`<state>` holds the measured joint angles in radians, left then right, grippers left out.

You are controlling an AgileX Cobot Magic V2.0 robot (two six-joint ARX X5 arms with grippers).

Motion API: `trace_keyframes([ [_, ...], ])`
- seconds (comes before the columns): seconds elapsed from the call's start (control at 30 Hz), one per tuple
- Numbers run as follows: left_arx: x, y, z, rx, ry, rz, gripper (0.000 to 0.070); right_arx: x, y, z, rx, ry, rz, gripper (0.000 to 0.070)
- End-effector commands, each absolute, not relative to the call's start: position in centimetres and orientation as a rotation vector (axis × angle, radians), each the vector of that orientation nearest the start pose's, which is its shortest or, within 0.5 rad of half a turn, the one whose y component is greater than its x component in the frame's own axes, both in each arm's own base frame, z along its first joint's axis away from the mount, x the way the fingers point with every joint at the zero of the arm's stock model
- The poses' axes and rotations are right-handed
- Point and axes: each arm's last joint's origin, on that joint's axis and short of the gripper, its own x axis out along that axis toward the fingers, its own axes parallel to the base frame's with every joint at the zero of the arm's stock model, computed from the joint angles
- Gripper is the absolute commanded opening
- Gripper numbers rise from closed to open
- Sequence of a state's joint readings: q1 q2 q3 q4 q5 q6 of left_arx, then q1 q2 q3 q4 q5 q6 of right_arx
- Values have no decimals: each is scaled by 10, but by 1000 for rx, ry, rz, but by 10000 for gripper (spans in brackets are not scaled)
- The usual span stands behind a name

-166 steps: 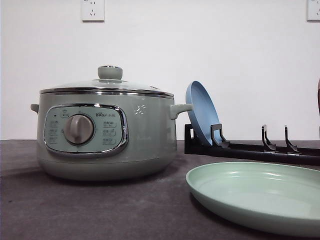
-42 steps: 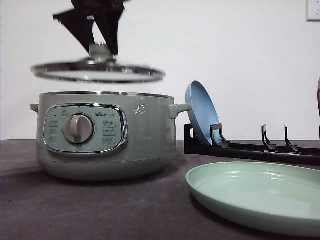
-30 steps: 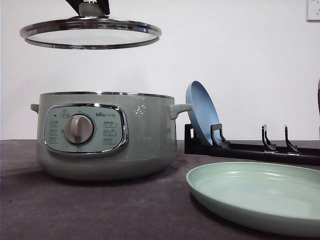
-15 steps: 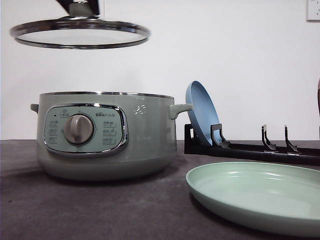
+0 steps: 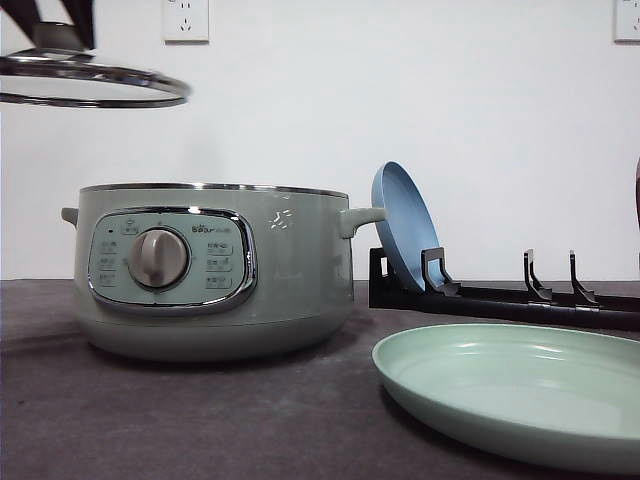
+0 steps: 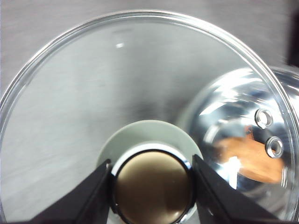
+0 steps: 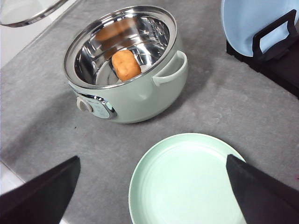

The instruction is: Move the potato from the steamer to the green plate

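Right wrist view gives us the clearest look: the potato (image 7: 126, 64) lies alone on the shiny floor of the open steamer (image 7: 140, 93), toward its right side, while the green plate (image 7: 187, 182) sits bare on the worktop (image 7: 42, 107) just near and to the right of the pot. The right gripper (image 7: 152, 196) hangs high above the plate with its fingers (image 7: 44, 189) spread wide, holding nothing. In the left wrist view we see the left gripper (image 6: 153, 186) clamped on the knob of the glass lid (image 6: 117, 79), fingers (image 6: 93, 191) pressed to both sides of it; the front view puts that lid (image 5: 90, 82) raised up and off to the left of the pot. We judge the potato firm, fairly light and matte enough to hold without slipping, though its rounded shape could roll between flat fingers. Taking it across the short middle, fingers straddling its narrow width, looks best to us; the deep steel wall leaves room only for a reach from straight above
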<state>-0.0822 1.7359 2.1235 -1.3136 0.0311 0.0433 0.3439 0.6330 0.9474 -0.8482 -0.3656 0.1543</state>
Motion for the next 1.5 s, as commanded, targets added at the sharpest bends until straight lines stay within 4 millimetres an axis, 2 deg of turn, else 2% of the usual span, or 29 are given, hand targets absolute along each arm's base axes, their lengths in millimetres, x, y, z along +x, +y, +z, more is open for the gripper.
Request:
trace_keyframes([
  [0.0, 318, -21, 453, 62, 836, -113, 1, 95, 45, 349, 153, 580, 651, 628],
  [0.2, 318, 0, 453, 34, 838, -51, 1, 113, 53, 344, 167, 643, 659, 623],
  [0.4, 318, 8, 453, 19, 838, -24, 1, 151, 75, 350, 146, 721, 705, 623],
  [0.57, 318, 8, 453, 19, 837, -24, 1, 193, 106, 365, 67, 753, 773, 623],
  [0.7, 318, 8, 453, 19, 837, -24, 1, 229, 140, 375, 11, 773, 837, 623],
  [0.87, 318, 8, 453, 19, 837, -24, 1, 269, 184, 377, -71, 820, 908, 623],
  [1.03, 319, 8, 453, 16, 838, -24, 1, 300, 229, 370, -143, 859, 971, 623],
  [1.2, 319, 8, 452, 14, 840, -23, 1, 321, 268, 358, -205, 847, 1018, 623],
  [1.47, 319, 8, 452, 14, 841, -23, 1, 343, 313, 319, -363, 823, 985, 623],
])
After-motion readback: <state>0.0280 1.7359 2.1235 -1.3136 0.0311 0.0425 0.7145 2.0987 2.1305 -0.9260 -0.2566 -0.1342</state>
